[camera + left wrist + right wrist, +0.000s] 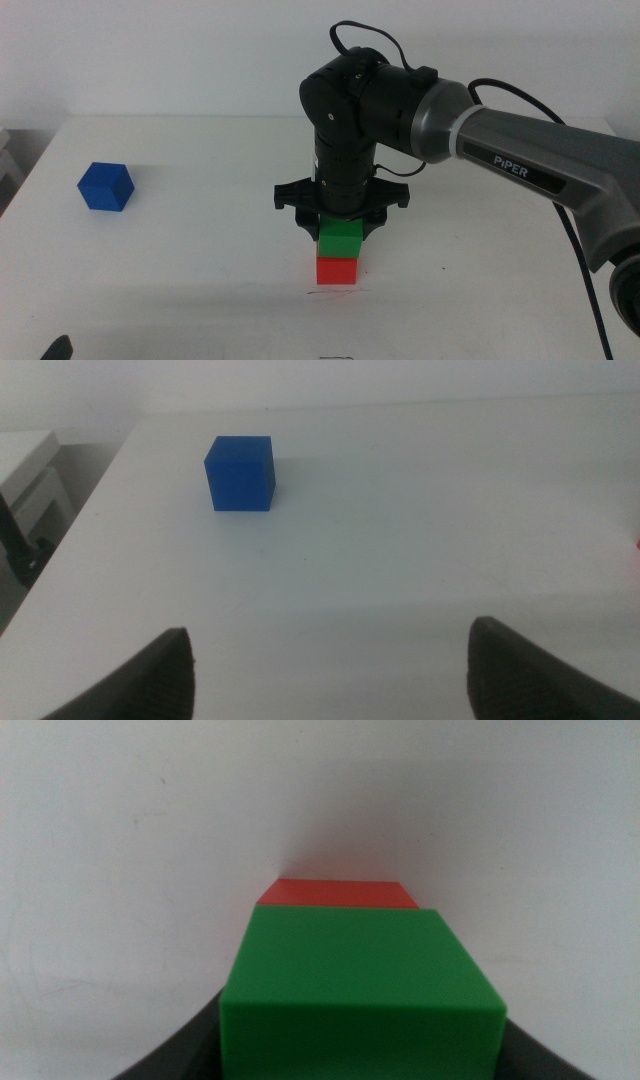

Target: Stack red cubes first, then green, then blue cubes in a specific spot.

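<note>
Two cubes are being stacked at lower centre of the middle view: the green cube (340, 239) is held just above the red cube (336, 270), which rests on the white surface (200, 260) just above the thin dark line (335, 292) marking the spot. The right pincer (341, 228) is lowered over the red cube, and its jaws are seen flanking the green cube; they still clench it. In the right wrist view the green cube (360, 982) is shown slightly offset from the red cube (338, 894) beneath it. The blue cube (106, 187) lies well apart at centre left, untouched. The left pincer (330, 670) is held released above the surface, facing the blue cube (240, 473).

A likely failure is judged to be a toppled stack: if the right pincer is lifted while one jaw drags on a green face, the upper cube could be pulled off or the red one shifted off its mark.
</note>
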You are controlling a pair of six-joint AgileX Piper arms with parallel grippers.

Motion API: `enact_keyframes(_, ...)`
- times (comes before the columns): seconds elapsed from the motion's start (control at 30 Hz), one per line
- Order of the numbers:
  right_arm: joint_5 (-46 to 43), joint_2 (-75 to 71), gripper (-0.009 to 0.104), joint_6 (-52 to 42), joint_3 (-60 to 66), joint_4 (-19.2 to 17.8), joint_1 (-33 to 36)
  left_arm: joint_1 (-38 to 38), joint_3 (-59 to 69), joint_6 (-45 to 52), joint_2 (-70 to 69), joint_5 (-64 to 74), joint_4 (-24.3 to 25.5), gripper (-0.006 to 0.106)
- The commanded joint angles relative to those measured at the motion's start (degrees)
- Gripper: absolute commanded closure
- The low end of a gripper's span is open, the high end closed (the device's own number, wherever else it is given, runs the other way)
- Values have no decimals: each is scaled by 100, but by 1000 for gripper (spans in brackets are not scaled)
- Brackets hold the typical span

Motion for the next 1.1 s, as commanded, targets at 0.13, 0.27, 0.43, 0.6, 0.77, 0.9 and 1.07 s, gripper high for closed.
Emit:
enact_keyframes(0.13, 286, -284, 95, 56, -183, -111, -7, 6, -2, -51, -150, -448, -43, 7)
enact_keyframes(0.27, 286, -194, 95, 56, -183, -100, -7, 6, -2, -51, -150, -448, -43, 7)
enact_keyframes(0.43, 281, -139, 95, 56, -183, -105, -7, 6, -2, -51, -150, -448, -43, 7)
enact_keyframes(0.6, 226, -139, 78, 45, -183, -106, -7, 6, -2, -51, -150, -448, -43, 7)
enact_keyframes(0.77, 143, -139, 34, -95, -183, -102, -7, 6, -2, -51, -150, -448, -43, 7)
enact_keyframes(0.9, 57, -150, 19, -95, -183, -90, -7, 6, -2, -51, -150, -448, -43, 7)
enact_keyframes(1.07, 114, -462, 12, -100, -183, -72, -7, 6, -2, -51, -150, -448, -43, 7)
